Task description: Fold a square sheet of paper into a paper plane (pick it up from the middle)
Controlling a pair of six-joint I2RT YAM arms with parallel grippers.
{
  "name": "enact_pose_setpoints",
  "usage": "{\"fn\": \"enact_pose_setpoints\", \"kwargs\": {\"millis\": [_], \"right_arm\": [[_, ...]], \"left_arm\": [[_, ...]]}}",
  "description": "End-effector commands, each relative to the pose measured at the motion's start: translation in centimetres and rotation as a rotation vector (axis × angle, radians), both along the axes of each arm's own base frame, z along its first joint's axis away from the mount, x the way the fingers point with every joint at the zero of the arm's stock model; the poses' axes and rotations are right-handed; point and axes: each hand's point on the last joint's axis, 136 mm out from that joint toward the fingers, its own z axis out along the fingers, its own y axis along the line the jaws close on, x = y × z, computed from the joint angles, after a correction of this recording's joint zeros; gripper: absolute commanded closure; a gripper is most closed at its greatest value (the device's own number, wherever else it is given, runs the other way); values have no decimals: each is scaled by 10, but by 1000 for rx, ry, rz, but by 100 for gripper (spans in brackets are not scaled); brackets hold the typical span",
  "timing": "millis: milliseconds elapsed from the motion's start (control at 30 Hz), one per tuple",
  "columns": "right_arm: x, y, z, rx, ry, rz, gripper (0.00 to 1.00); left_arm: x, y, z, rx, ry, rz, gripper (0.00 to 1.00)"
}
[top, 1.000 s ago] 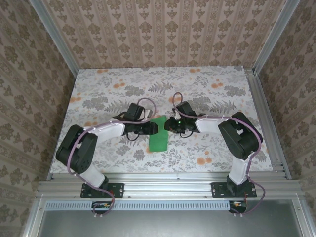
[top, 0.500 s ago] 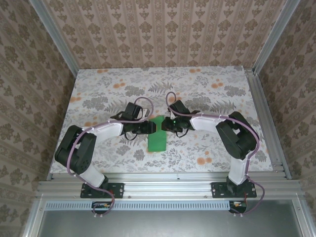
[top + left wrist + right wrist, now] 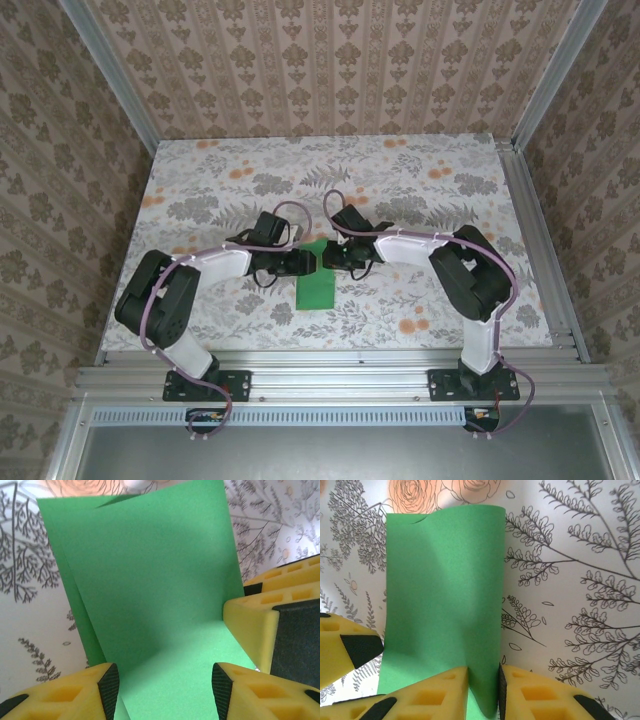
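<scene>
Closer, right gripper straddles sheet curled edge.

You're looking into a robot lab test cell, not a lived-in room. The wallpapered walls are panels set in bare aluminium frame posts. The floral worktop ends at a slotted metal rail, with the left arm and right arm bolted to it.

Near edge of square sheet of paper cut off at bottom of wrist views; far part partly covered overhead.
</scene>
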Motion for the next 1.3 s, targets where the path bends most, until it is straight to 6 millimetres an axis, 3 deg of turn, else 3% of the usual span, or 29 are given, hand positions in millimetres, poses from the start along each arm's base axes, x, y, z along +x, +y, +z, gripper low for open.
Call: {"fn": "enact_pose_setpoints", "kwargs": {"millis": [0, 200, 433, 567, 767, 1067, 1267], "right_arm": [[1, 0, -3, -39, 12, -6, 74], [1, 1, -3, -42, 13, -9, 74], [1, 8, 0, 4, 22, -23, 73], [-1, 11, 1, 27, 25, -26, 72], [-2, 12, 2, 46, 24, -29, 72], [-4, 10, 3, 44, 19, -23, 70], [-6, 1, 10, 8, -3, -21, 66]], "left_arm": [[-5, 10, -14, 43, 20, 4, 45], [-9, 21, -9, 113, 2, 1, 41], [-14, 14, -18, 95, 25, -11, 43], [-14, 11, -19, 70, 29, -6, 51], [-12, 4, -4, 17, 8, -2, 65], [-14, 8, -3, 23, 1, 2, 82], [-16, 14, 0, 47, -13, -5, 88]]}}
